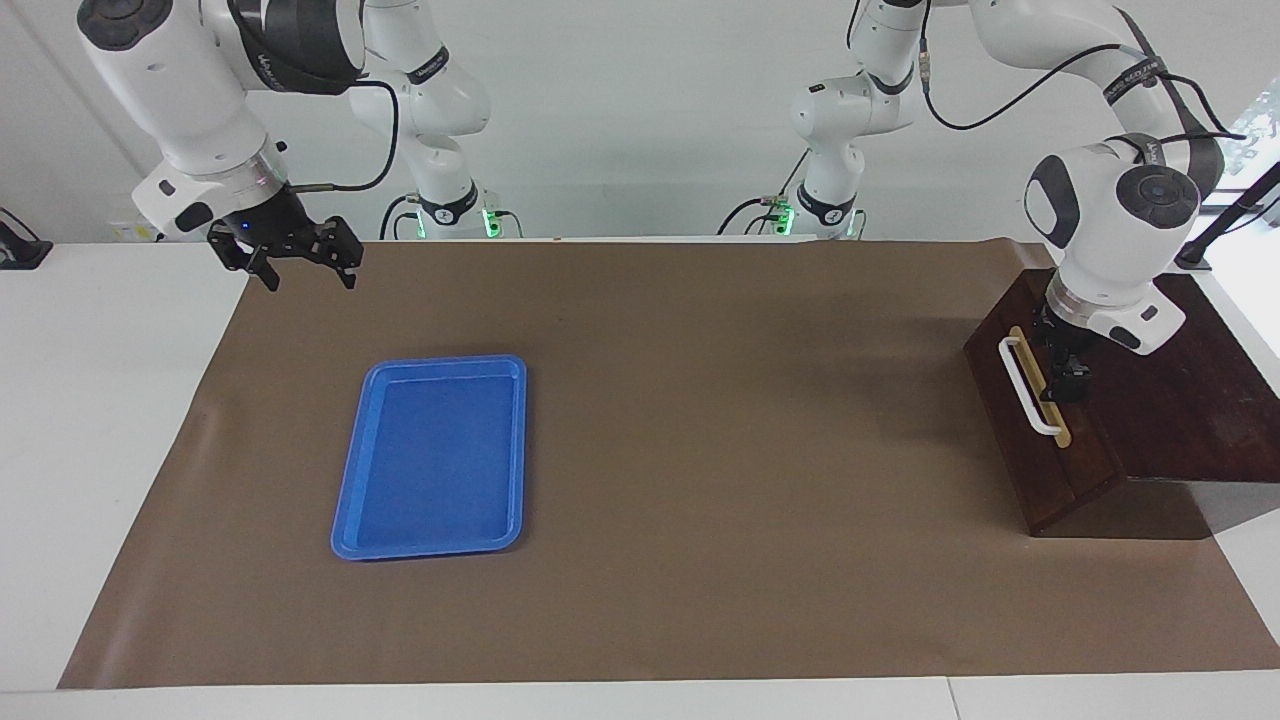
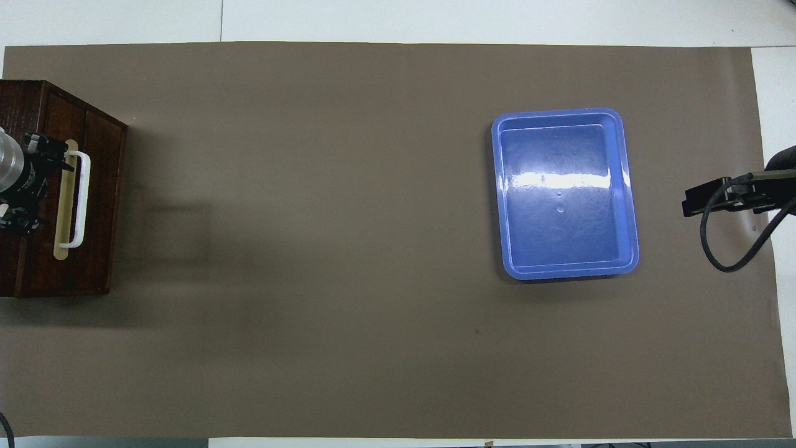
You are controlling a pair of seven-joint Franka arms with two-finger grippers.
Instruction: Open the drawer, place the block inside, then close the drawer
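The dark brown drawer (image 1: 1010, 430) is shut in its dark wooden box (image 1: 1200, 400) at the left arm's end of the table. Its white bar handle (image 1: 1027, 387) sits on a tan strip. My left gripper (image 1: 1068, 388) points down right beside the handle, over the box's top edge; it also shows in the overhead view (image 2: 34, 186) next to the handle (image 2: 79, 199). My right gripper (image 1: 305, 272) is open and empty, held in the air over the edge of the brown mat at the right arm's end, where that arm waits. The yellow block is out of view.
A flat blue plastic tray (image 1: 352, 520) lies empty on the brown mat (image 1: 700, 450) toward the right arm's end; it also shows in the overhead view (image 2: 507, 205). White table (image 1: 100, 400) borders the mat.
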